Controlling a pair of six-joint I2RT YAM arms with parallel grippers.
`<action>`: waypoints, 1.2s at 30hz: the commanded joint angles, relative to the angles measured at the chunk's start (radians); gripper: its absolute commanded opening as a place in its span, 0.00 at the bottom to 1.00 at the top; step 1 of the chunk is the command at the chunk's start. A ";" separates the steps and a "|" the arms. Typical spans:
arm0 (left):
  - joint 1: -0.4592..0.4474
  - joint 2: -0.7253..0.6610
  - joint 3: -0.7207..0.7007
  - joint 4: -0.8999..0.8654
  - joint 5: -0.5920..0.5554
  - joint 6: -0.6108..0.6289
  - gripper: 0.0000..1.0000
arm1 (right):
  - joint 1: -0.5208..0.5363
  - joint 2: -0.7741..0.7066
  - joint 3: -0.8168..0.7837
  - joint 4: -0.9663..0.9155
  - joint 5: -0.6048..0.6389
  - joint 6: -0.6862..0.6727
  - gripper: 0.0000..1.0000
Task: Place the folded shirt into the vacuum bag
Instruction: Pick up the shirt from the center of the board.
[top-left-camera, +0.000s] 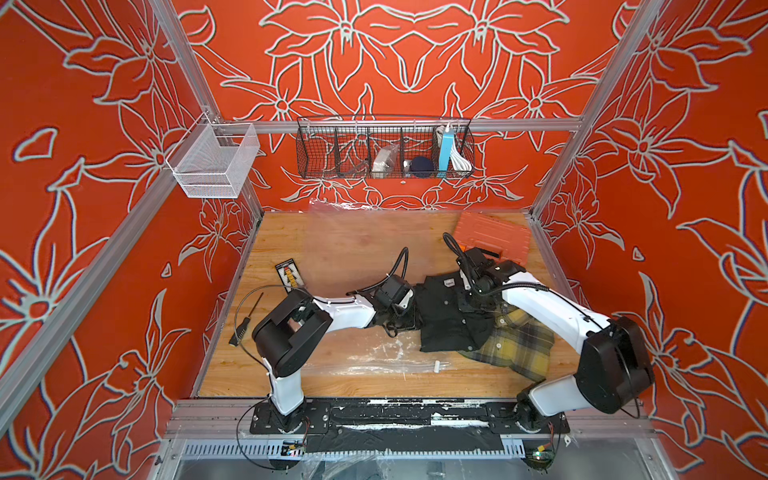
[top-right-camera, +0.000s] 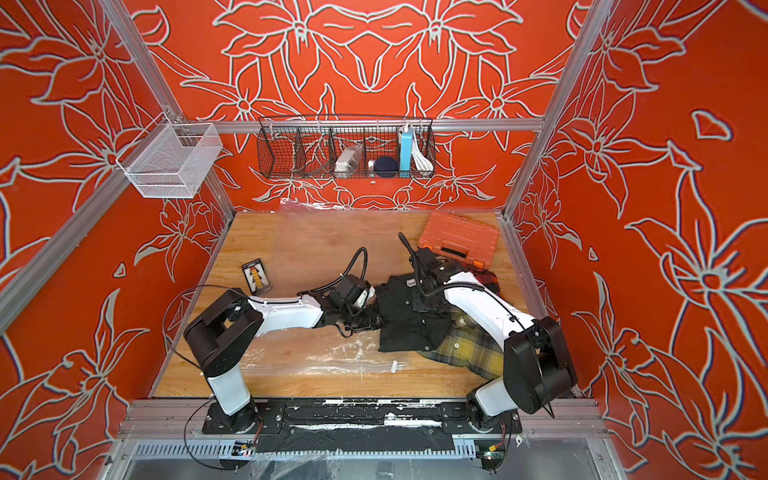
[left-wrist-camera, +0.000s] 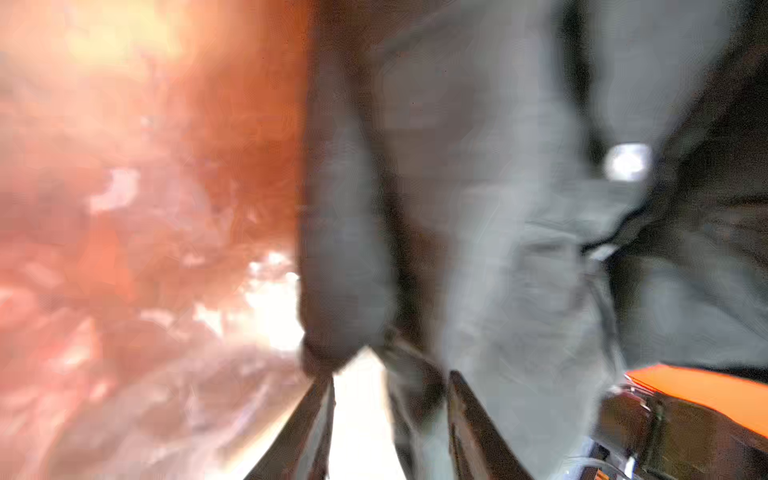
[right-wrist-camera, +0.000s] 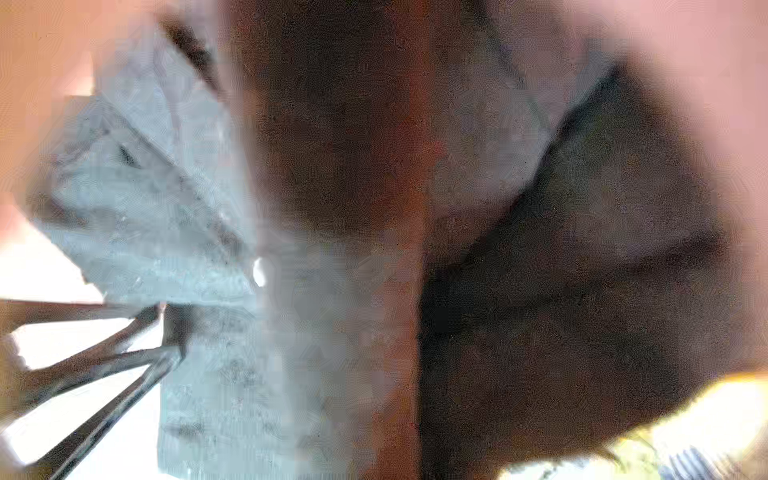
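Shirt (top-left-camera: 446, 320): black, folded to a rough square with the collar and a small label toward the back. It lies right of centre on the worktop (top-left-camera: 374, 388), nearer the front edge. In the wrist views it reads grey and blurred. Its right-hand front corner overlaps a plaid shirt (top-left-camera: 515, 345).

Bag (top-left-camera: 365, 357): clear crinkled film spread flat from the back edge almost to the front edge, mostly left and centre. The zip strip with its white slider (top-left-camera: 436, 366) runs along the front. The shirt's left edge sits at the bag's right margin. No film sheen shows over the cloth, so I judge it not inside yet.

Progress: early. The mouth is not visibly held open, and the insertion is left to do.

Left gripper (left-wrist-camera: 390, 376): at the shirt's left edge. Its jaws stand apart with a fold of cloth at the tips, but whether they pinch it cannot be told.

Right gripper (right-wrist-camera: 170, 332): over the shirt's back right part. Its jaws are together, seemingly nipping the cloth edge.

An orange case (top-left-camera: 494, 237) sits at the back right corner, close behind the shirt.
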 joint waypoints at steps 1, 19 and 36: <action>-0.015 0.037 0.048 0.074 0.037 -0.003 0.43 | 0.017 -0.039 0.049 -0.063 0.016 -0.002 0.00; 0.012 0.065 0.055 0.144 0.113 -0.007 0.36 | 0.145 0.166 -0.048 0.166 -0.036 0.133 0.13; 0.139 -0.381 -0.198 -0.169 -0.056 0.060 0.36 | 0.212 0.303 0.042 0.041 0.047 -0.023 0.98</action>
